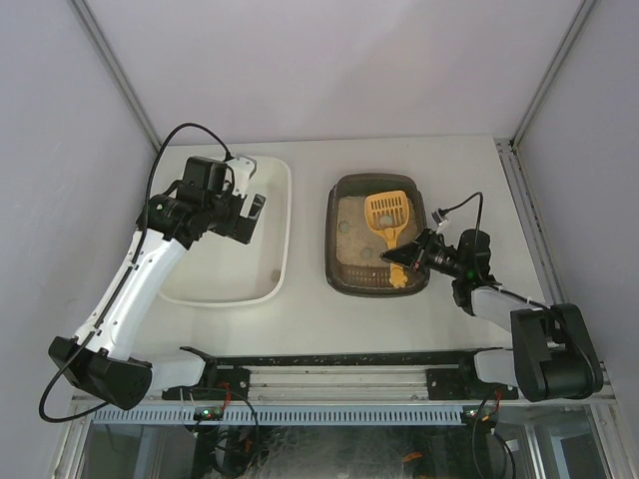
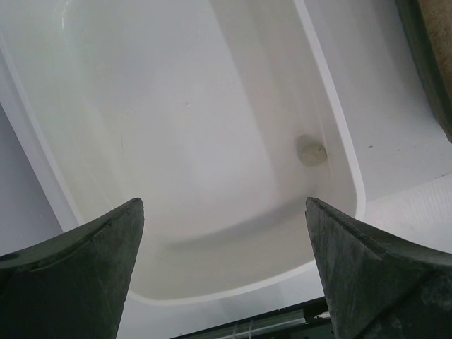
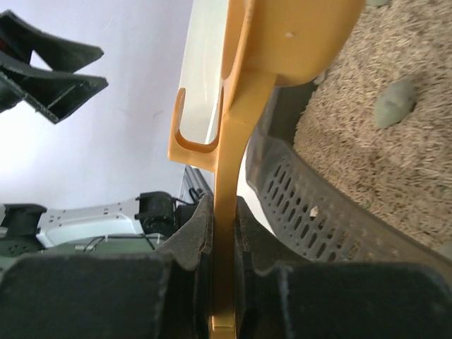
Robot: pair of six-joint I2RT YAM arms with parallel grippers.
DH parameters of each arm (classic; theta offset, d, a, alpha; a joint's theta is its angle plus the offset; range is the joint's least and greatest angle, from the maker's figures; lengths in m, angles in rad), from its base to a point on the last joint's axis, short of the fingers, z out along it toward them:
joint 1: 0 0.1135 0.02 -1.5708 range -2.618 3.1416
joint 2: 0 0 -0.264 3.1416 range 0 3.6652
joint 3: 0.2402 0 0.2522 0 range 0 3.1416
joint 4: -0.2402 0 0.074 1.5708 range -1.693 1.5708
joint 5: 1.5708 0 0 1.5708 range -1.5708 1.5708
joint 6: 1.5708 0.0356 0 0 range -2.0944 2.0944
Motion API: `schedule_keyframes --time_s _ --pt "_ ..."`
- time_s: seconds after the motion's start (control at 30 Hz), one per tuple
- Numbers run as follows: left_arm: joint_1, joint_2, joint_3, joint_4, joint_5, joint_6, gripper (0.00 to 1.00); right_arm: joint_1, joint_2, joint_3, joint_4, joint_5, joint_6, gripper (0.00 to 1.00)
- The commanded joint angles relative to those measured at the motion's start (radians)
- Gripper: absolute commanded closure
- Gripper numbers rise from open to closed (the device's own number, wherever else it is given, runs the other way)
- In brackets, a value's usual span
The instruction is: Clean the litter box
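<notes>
The dark grey-brown litter box (image 1: pixel 342 190) with pale sandy litter sits right of centre; its slotted wall (image 3: pixel 311 205) and litter show in the right wrist view. My right gripper (image 1: pixel 401 254) is shut on the handle of an orange slotted scoop (image 1: pixel 387 214), whose head is over the litter; the handle (image 3: pixel 224 233) is pinched between the pads. A grey clump (image 3: pixel 393 104) lies on the litter. My left gripper (image 1: pixel 254 217) is open and empty above the white tub (image 1: pixel 281 190). A small pale clump (image 2: pixel 311 151) lies in the tub (image 2: pixel 351 176).
The black rail (image 1: pixel 329 361) with both arm bases runs along the table's near edge. Enclosure walls and metal posts (image 1: pixel 524 195) bound the table on the left, back and right. A cable (image 1: pixel 461 203) loops above the right wrist.
</notes>
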Motion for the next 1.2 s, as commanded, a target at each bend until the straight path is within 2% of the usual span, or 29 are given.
schedule_keyframes --time_s 0.0,0.07,0.17,0.3,0.4,0.47,0.53,0.6,0.63,0.8,0.9,1.0,1.17 --pt "0.001 -0.018 -0.009 0.014 0.004 0.026 0.00 -0.033 0.015 -0.007 0.143 -0.018 0.051 1.00" --pt "0.001 -0.019 -0.013 0.013 0.008 0.025 0.00 -0.023 0.021 0.007 0.108 -0.014 0.030 1.00" --pt "0.001 -0.020 -0.014 0.017 -0.003 0.029 0.00 0.061 -0.005 0.072 -0.076 0.020 -0.088 1.00" --pt "0.024 -0.005 0.021 0.006 -0.062 0.039 0.00 -0.021 0.022 0.043 0.054 -0.011 0.014 1.00" --pt "0.184 0.075 0.155 -0.110 0.080 0.015 0.01 -0.048 0.025 0.086 -0.030 -0.026 -0.020 1.00" --pt "0.328 0.109 0.221 -0.143 0.188 0.008 0.01 -0.023 0.001 0.135 -0.166 -0.011 -0.082 1.00" --pt "0.402 0.121 0.255 -0.134 0.149 -0.009 0.00 0.014 -0.027 0.196 -0.308 0.017 -0.150 1.00" --pt "0.455 0.142 0.299 -0.140 0.079 -0.003 0.00 0.068 -0.054 0.282 -0.514 0.068 -0.242 1.00" --pt "0.493 0.168 0.333 -0.160 0.097 0.008 0.00 0.099 -0.058 0.330 -0.589 0.087 -0.276 1.00" --pt "0.699 0.296 0.533 -0.307 0.337 0.002 0.00 0.278 0.004 0.616 -0.912 0.184 -0.403 1.00" --pt "0.798 0.347 0.597 -0.353 0.442 -0.006 0.00 0.420 0.095 0.789 -1.064 0.275 -0.466 1.00" --pt "0.865 0.376 0.625 -0.352 0.395 -0.047 0.00 0.599 0.223 1.006 -1.249 0.467 -0.553 1.00" --pt "0.922 0.377 0.602 -0.357 0.429 -0.031 0.00 0.824 0.451 1.243 -1.465 0.808 -0.677 1.00"
